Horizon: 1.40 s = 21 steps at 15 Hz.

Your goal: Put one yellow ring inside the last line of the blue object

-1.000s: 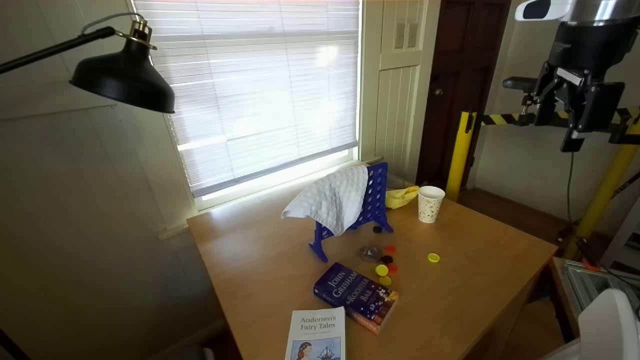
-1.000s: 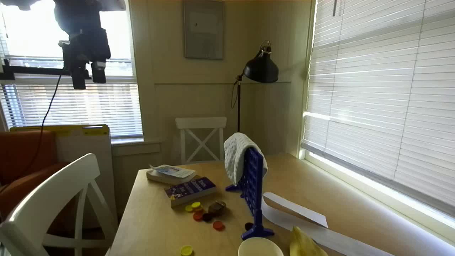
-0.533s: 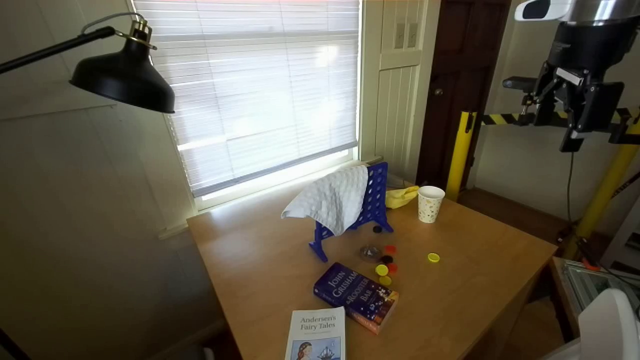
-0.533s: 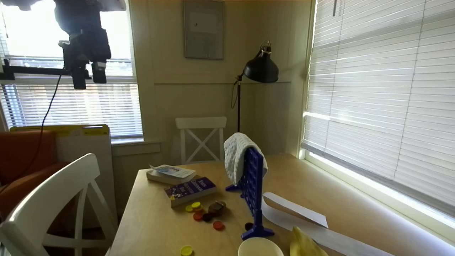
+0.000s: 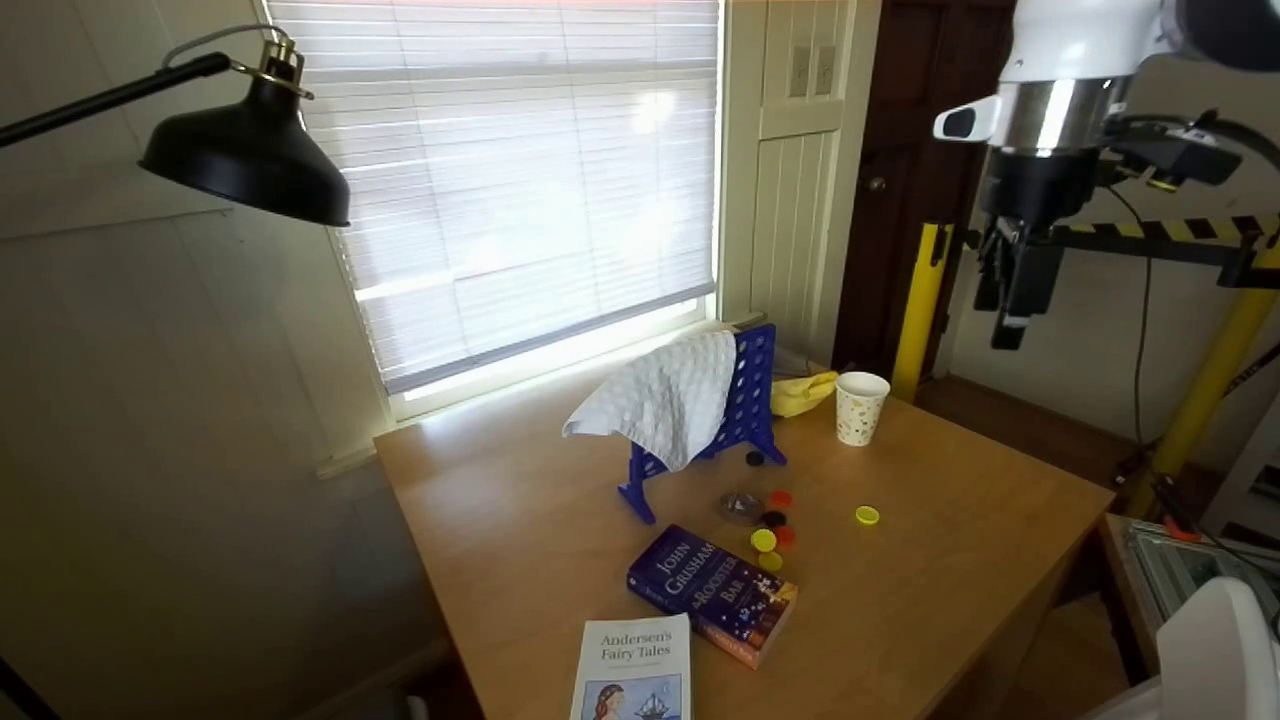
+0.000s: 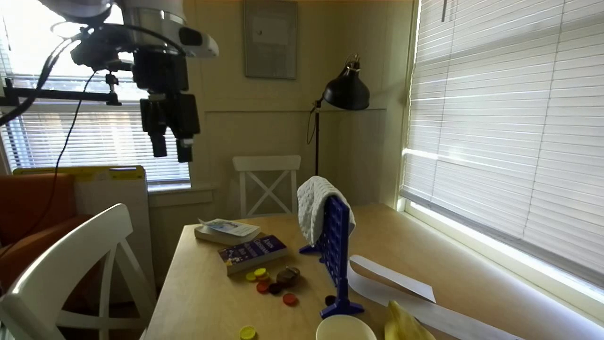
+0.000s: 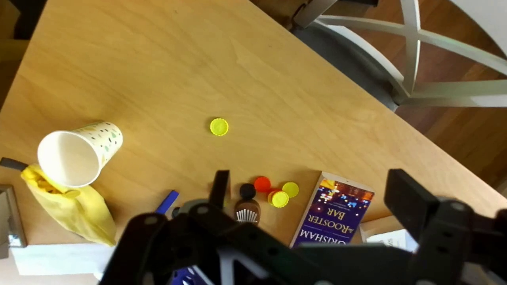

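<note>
A yellow ring (image 5: pixel 867 515) lies flat and alone on the table, also in an exterior view (image 6: pixel 247 333) and the wrist view (image 7: pixel 219 126). Two more yellow rings (image 7: pixel 280 199) lie by the dark-blue book, one on top of a red piece. The blue rack (image 5: pixel 755 390) stands upright near the window; a white cloth (image 5: pixel 665 395) drapes over much of it. In the wrist view only bits of the rack (image 7: pixel 167 202) show past the gripper. My gripper (image 7: pixel 311 176) is open and empty, its fingers wide apart. In both exterior views the gripper (image 5: pixel 998 318) (image 6: pixel 172 148) hangs high, well above table level.
A paper cup (image 5: pixel 862 410) and a yellow pouch-like thing (image 5: pixel 803 395) stand beside the rack. Red pieces (image 7: pixel 262 184), black pieces (image 7: pixel 248 191) and a brown object (image 7: pixel 247 209) lie near the book (image 5: pixel 712 595). A white book (image 5: pixel 632 665) and white chairs (image 6: pixel 80 264) are near.
Over the last half second the arm has moved lower and inward, toward the table, and the gripper has turned about its vertical axis. The objects on the table have not moved.
</note>
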Motion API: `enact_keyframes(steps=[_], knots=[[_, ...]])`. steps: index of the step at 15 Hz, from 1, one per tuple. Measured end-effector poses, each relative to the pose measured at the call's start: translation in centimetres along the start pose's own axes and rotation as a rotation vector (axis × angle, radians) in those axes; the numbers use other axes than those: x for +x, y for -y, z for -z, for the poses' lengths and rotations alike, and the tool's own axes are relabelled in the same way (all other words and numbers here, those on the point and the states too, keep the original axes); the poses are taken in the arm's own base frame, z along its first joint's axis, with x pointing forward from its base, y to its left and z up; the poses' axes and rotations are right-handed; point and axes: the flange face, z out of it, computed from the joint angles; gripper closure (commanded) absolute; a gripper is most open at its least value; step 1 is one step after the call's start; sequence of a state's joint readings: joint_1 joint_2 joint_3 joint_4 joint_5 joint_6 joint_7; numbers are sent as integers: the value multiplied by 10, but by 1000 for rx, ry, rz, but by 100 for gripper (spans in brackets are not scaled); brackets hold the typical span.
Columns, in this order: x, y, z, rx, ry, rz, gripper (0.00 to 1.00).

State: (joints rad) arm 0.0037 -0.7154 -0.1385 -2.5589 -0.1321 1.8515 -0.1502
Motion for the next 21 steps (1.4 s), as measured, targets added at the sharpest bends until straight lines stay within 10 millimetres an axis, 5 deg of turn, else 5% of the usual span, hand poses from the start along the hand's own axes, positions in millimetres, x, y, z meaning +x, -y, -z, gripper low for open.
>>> enact_keyframes(steps=[6, 12, 21], knots=[[2, -62, -80, 51, 4, -183, 0], [-3, -79, -152, 51, -22, -261, 0], [5, -79, -155, 41, -34, -257, 0]])
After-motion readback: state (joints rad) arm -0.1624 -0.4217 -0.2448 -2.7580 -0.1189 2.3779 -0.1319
